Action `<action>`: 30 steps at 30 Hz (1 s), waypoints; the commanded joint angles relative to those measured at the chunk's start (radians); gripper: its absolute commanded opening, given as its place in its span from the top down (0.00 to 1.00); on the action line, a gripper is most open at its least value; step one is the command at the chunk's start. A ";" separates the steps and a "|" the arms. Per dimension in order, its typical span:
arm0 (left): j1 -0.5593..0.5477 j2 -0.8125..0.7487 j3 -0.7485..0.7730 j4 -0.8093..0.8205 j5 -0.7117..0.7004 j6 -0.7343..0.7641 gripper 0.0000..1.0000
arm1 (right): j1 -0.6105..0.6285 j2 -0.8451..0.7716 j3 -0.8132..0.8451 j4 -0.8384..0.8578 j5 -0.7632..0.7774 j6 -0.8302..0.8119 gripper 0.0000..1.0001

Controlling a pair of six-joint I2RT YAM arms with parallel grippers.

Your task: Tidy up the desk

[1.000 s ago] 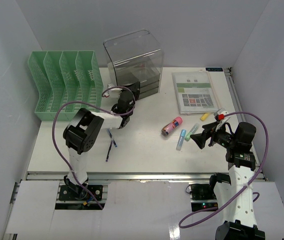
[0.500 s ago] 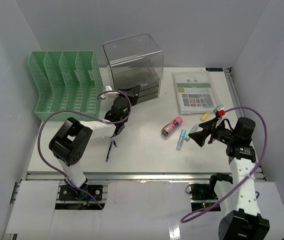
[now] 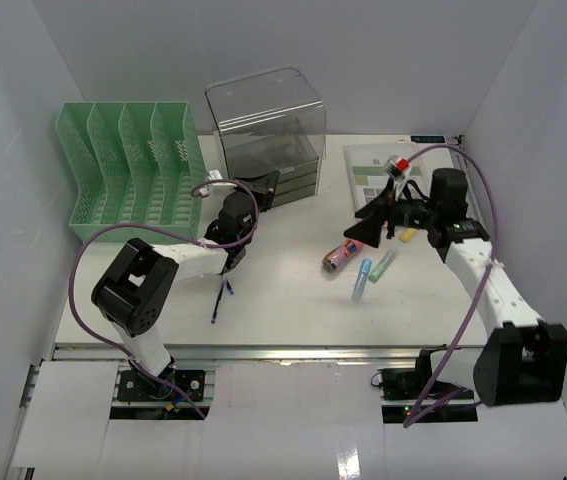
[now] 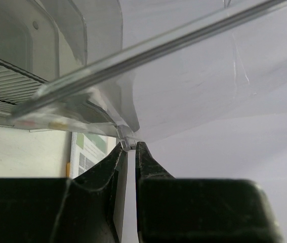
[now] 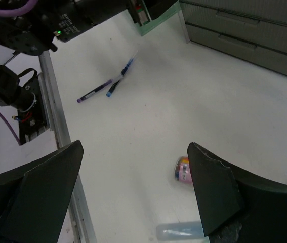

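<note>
The white desk (image 3: 293,305) holds a pink tube (image 3: 343,252), a blue marker (image 3: 362,279), a green marker (image 3: 382,265), a yellow marker (image 3: 407,235) and two pens (image 3: 221,290). My left gripper (image 3: 267,186) is at the front of the clear drawer unit (image 3: 266,120). In the left wrist view its jaws (image 4: 129,145) are pinched on a small clear tab of the unit (image 4: 125,137). My right gripper (image 3: 368,226) is open and empty, raised just beyond the pink tube. In the right wrist view the tube (image 5: 183,169) lies beside the right finger (image 5: 211,195).
A green file rack (image 3: 128,170) stands at the back left. A printed booklet (image 3: 388,182) lies at the back right. The silver rail (image 3: 293,352) runs along the near edge. The right wrist view shows the pens (image 5: 108,86), the blue marker (image 5: 181,232) and the drawer fronts (image 5: 244,30).
My right arm has swung from the right edge up and left, to just beyond the pink tube. My left gripper has risen a little at the drawer unit's front.
</note>
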 commanded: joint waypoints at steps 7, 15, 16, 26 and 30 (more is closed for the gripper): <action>-0.003 -0.123 -0.021 0.020 0.064 0.030 1.00 | 0.093 0.448 0.301 0.490 -0.093 0.434 0.05; 0.002 -0.143 -0.023 0.011 0.089 0.043 1.00 | 0.093 0.662 0.372 0.960 -0.019 0.864 0.00; 0.005 -0.144 -0.027 0.014 0.089 0.042 1.00 | 0.093 0.680 0.392 0.961 -0.007 0.876 0.00; 0.009 -0.137 -0.026 0.022 0.108 0.030 1.00 | 0.093 0.841 0.509 0.994 0.026 0.952 0.00; 0.009 -0.131 -0.016 0.022 0.116 0.033 1.00 | 0.095 0.884 0.545 1.077 0.020 1.006 0.00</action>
